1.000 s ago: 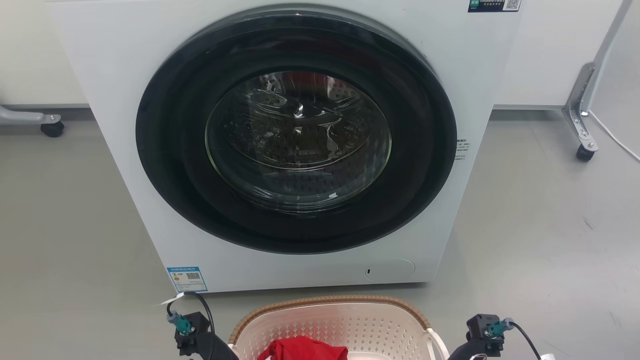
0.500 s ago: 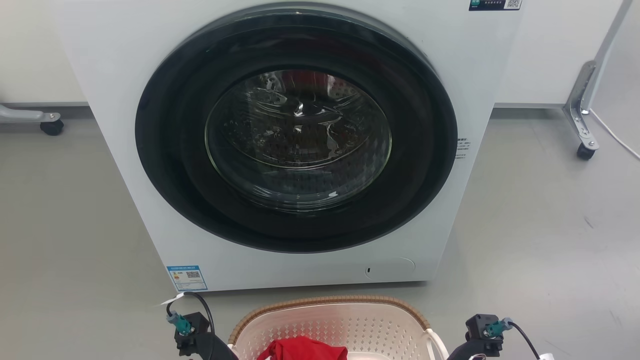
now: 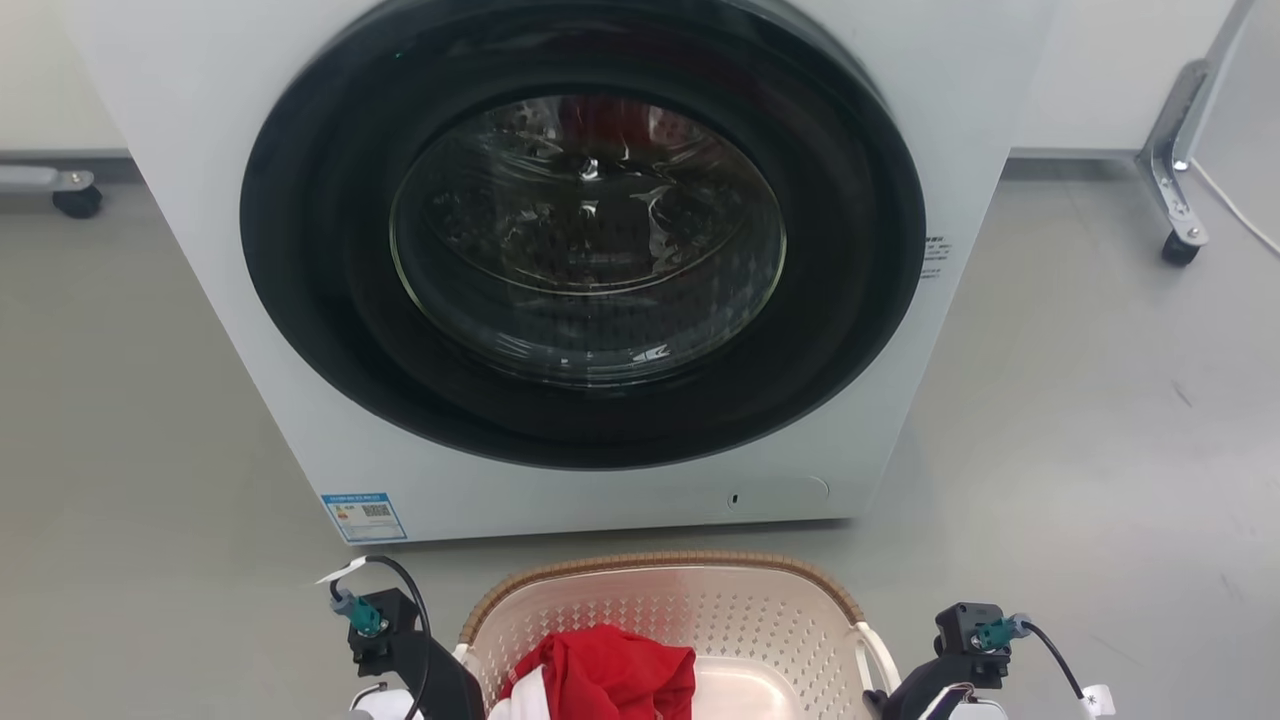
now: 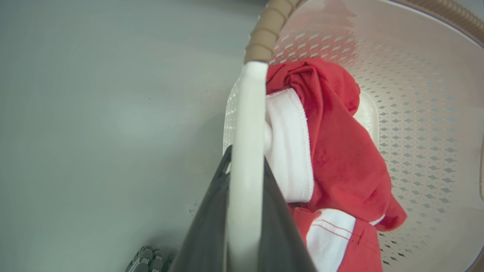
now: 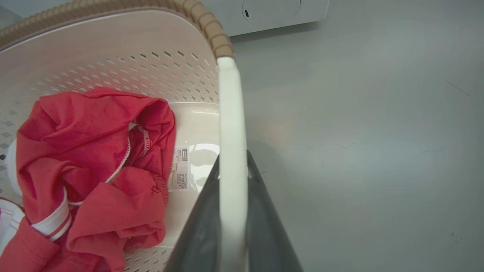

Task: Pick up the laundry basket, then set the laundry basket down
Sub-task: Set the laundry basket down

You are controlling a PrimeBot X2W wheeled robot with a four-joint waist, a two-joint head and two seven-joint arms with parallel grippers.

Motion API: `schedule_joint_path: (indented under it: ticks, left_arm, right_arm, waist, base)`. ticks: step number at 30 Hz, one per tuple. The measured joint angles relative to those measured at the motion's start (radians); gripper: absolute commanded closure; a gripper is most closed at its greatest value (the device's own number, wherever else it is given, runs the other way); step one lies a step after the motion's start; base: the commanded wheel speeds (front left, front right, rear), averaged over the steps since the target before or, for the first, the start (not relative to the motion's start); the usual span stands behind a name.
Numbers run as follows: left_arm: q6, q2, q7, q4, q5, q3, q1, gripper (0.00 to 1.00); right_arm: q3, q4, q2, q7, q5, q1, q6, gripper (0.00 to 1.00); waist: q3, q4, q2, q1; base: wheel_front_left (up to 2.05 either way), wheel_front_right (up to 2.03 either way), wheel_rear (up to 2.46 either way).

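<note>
The laundry basket, cream and perforated with a brown woven rim, sits low in the head view just in front of the washer. Inside it lies a red garment with white trim. My left gripper is shut on the basket's left white handle, whose bar runs between the dark fingers. On the other side, my right gripper is shut on the right white handle, fingers on both sides of it. Whether the basket touches the floor I cannot tell.
A white front-loading washer with a closed dark round door stands directly ahead, very near the basket's far rim. Grey floor spreads to both sides. Castered frame legs stand at the far right and far left.
The whole head picture has shifted, so the camera moved: washer and basket sit higher in frame and more of the basket shows. Both grippers stay on the handles.
</note>
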Motion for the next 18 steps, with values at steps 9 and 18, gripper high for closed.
schedule_joint_path:
  ticks: [9,18]
  left_arm:
    - [0.000,0.000,-0.046,-0.011,0.000,-0.005,-0.023,1.00]
    - [0.000,0.001,-0.104,-0.026,0.010,-0.005,-0.105,1.00]
  right_arm:
    - [0.002,0.015,0.000,-0.040,-0.003,-0.049,-0.007,1.00]
    - [0.002,0.013,-0.005,-0.097,-0.023,-0.126,-0.021,1.00]
  waist:
    - [0.077,0.001,0.0000,0.0001]
    - [0.192,0.004,0.0000,0.0002]
  base:
    - [0.00,0.00,0.00]
    - [0.00,0.00,0.00]
